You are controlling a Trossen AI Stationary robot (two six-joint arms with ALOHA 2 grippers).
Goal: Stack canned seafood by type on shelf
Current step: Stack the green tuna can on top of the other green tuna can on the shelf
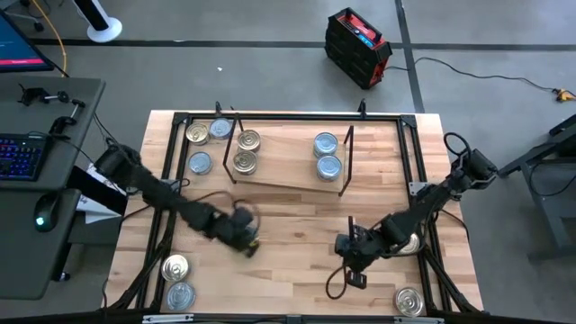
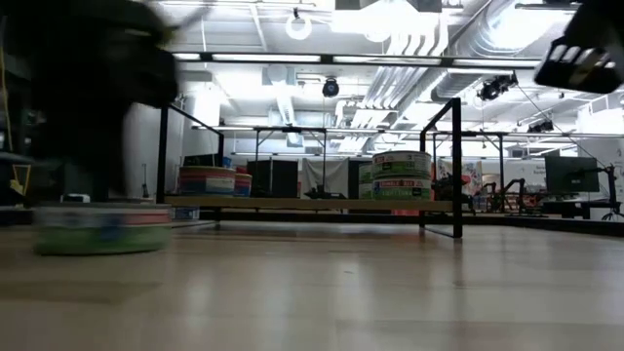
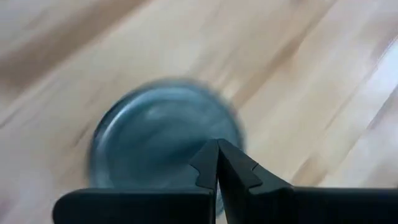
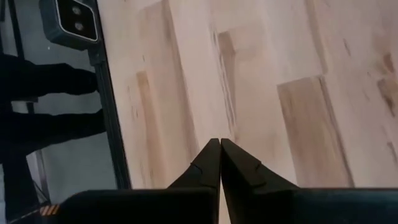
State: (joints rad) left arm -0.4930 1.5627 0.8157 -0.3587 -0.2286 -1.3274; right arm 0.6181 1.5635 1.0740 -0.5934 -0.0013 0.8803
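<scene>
While closed, right tool (image 1: 346, 247) mid-table

One cam sits high up, looks straight down on the whole table (image 1: 288, 243) w/ both arms. One sits low at table level, far from the shelf (image 2: 312, 204), looks flat across into the room. Both see the shelf. Each wrist cam looks down close at the wood; the left one is right above a tin (image 3: 163, 134).

Silver-blue tin (image 3: 163, 134), black claw (image 3: 217, 149), pale wood tabletop (image 3: 311, 74).
</scene>
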